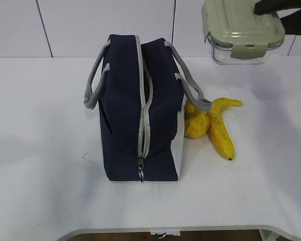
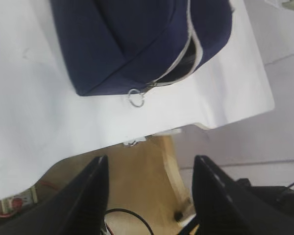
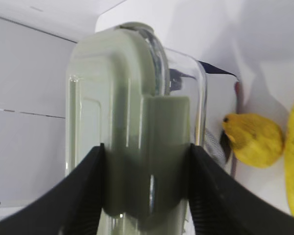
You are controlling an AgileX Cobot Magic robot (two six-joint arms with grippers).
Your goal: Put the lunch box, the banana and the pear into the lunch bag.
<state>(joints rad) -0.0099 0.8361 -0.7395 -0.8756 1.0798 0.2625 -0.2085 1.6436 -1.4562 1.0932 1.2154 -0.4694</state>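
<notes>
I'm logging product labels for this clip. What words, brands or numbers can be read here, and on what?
None can be read in any view.
Lunch bag: plain navy fabric, no print visible.
Lunch box: plain green lid, no lettering visible.
Banana and pear: no stickers visible.

no readable text or labels anywhere.
</notes>
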